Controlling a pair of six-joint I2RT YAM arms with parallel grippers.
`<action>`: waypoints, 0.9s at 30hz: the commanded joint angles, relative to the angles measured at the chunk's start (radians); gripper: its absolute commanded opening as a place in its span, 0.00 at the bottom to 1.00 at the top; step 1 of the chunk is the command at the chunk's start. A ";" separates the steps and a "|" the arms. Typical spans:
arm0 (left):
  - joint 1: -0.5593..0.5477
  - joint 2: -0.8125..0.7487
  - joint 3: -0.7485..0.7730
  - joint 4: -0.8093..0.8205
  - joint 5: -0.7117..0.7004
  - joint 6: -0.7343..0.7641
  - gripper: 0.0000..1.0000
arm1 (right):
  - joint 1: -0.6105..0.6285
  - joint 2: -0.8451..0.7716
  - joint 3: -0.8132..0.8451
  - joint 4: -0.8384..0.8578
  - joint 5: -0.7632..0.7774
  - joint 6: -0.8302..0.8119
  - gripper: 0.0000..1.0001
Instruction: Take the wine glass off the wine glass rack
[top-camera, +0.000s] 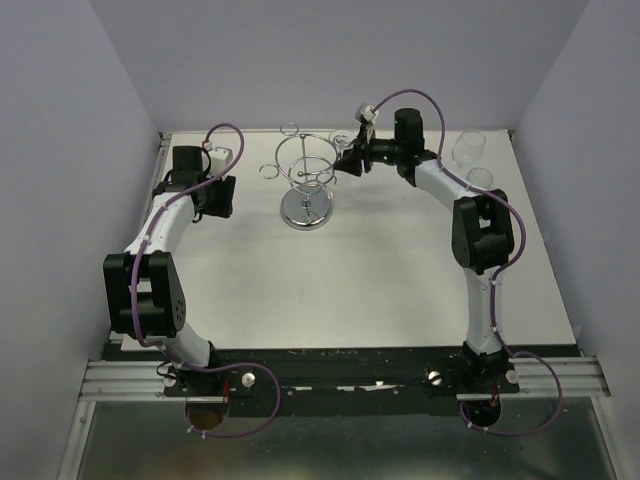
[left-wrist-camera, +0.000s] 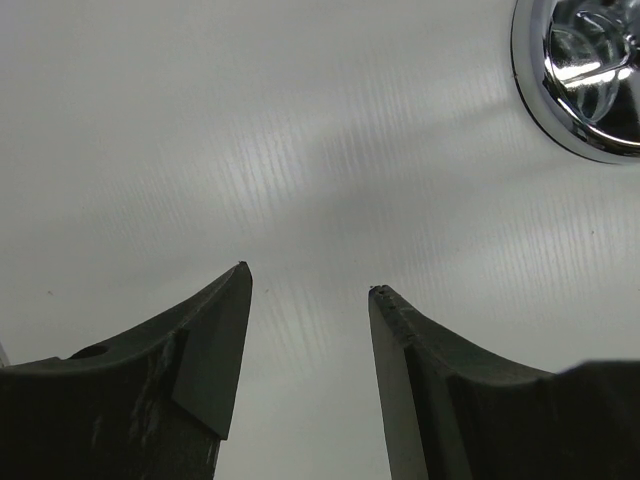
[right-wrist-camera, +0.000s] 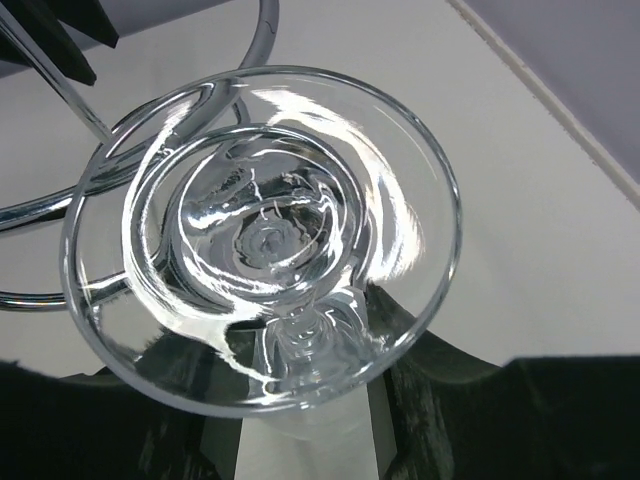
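While wine glass (right-wrist-camera: 270, 240) (clear) hangs — right gripper (right-wrist-camera: 303, 380) straddles.

Racks: we count one rack (top-camera: 306, 185).
Glasses: we count one glass (right-wrist-camera: 265, 240) at the rack, plus clear glassware (top-camera: 467, 148) far right that we cannot count.
Claws: two, the left claw (left-wrist-camera: 310, 285) and the right claw (right-wrist-camera: 300, 430).
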 joint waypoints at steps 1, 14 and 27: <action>0.005 -0.004 -0.014 0.023 0.025 -0.010 0.64 | 0.003 0.019 0.020 -0.006 0.064 0.011 0.52; 0.005 0.011 -0.004 0.038 0.032 -0.036 0.64 | 0.004 0.006 0.015 -0.051 0.100 -0.054 0.46; 0.003 0.032 0.021 0.037 0.038 -0.041 0.64 | 0.004 -0.035 -0.022 0.001 0.137 -0.012 0.09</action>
